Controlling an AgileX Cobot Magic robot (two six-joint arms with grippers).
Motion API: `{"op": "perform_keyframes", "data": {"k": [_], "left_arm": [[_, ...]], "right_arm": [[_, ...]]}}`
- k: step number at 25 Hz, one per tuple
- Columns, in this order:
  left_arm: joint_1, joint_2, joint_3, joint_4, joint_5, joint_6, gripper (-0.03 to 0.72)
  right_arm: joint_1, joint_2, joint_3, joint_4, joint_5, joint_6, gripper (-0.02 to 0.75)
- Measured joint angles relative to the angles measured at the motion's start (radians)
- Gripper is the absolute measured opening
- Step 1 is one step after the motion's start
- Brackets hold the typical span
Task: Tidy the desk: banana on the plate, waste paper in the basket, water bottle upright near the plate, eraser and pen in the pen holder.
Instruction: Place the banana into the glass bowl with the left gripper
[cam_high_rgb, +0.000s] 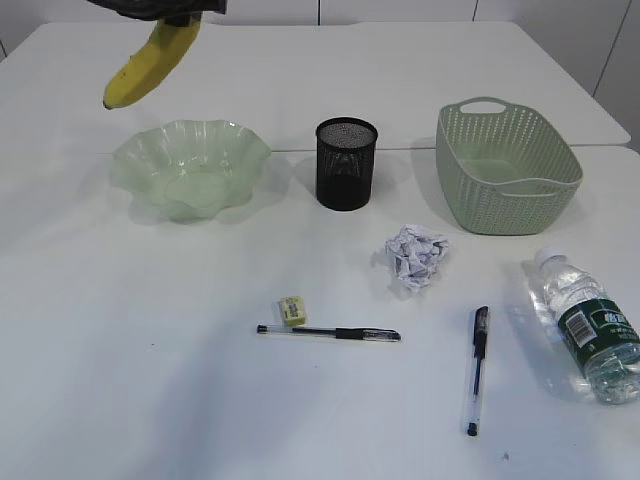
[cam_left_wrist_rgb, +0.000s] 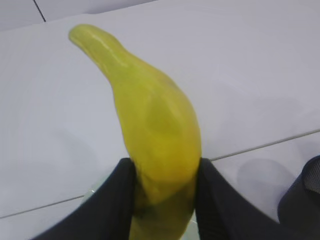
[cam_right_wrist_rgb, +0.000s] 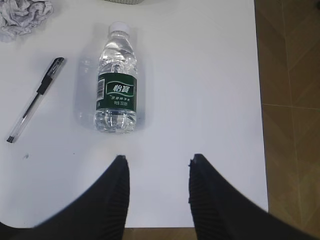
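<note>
From the exterior view I have the yellow curved banana (cam_high_rgb: 150, 62) in the air, gripped at its upper end by the left gripper (cam_high_rgb: 180, 17), most of which is out of frame. Its long axis slants down to the left, free tip lowest, hanging above and behind the far left rim of the pale green scalloped glass plate (cam_high_rgb: 150, 150). I judge the banana step is in hand: next I need to carry it forward over the plate's middle, lower it and let go. The black mesh pen holder (cam_high_rgb: 346, 163), green plastic basket (cam_high_rgb: 460, 150), crumpled white paper (cam_high_rgb: 416, 256), small yellow eraser (cam_high_rgb: 292, 310) and two clear-barrelled pens wait untouched.

In the left wrist view the black fingers (cam_left_wrist_rgb: 117, 200) are clamped on the banana's thick end, and the fruit runs away from the camera, tip up-left.

In the right wrist view the right gripper (cam_right_wrist_rgb: 157, 165) hangs with fingers apart, holding nothing, near the clear water bottle with green label (cam_right_wrist_rgb: 116, 85), which lies on its side, cap pointing away.
</note>
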Motion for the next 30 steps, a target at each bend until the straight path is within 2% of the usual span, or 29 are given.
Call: {"op": "perform_keyframes", "data": {"k": [3, 7, 20, 30], "left_arm": [[0.038, 0.000, 0.000, -0.090, -0.013, -0.001, 0.232], [0.071, 0.002, 0.000, -0.153, -0.008, -0.002, 0.232], [0.076, 0.118, 0.000, -0.246, 0.009, -0.002, 0.231], [0.076, 0.167, 0.000, -0.251, -0.019, -0.002, 0.231]], "right_arm": [[0.000, 0.000, 0.000, 0.000, 0.000, 0.006, 0.305], [0.000, 0.000, 0.000, 0.004, 0.000, 0.022, 0.305], [0.000, 0.000, 0.000, 0.004, 0.000, 0.030, 0.305], [0.000, 0.000, 0.000, 0.004, 0.000, 0.047, 0.305]]}}
